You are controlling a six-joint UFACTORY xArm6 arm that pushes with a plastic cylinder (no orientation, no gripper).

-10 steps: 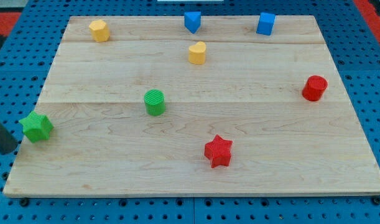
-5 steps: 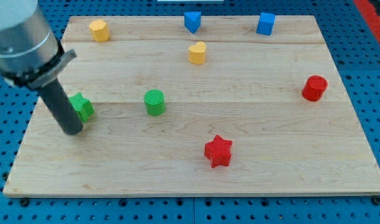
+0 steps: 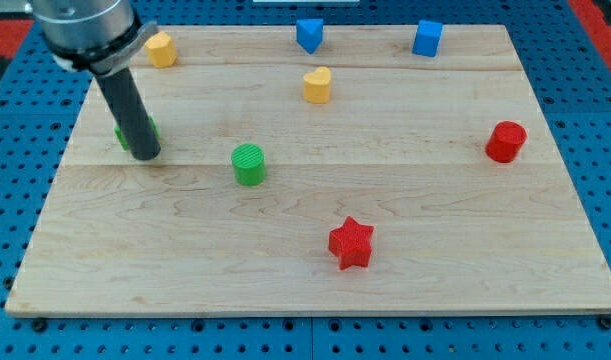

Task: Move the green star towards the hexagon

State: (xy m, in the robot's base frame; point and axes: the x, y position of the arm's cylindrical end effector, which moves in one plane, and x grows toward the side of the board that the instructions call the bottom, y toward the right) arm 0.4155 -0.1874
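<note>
With no jaws fitted, nothing is gripped, so the green star [image 3: 122, 133], mostly hidden behind my tip [image 3: 146, 155] at upper left, could be glanced aside, missing the yellow hexagon [image 3: 160, 48].

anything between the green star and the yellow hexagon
No block: in the camera view only bare board and my rod lie between the green star and the yellow hexagon; my tip touches the star.
</note>
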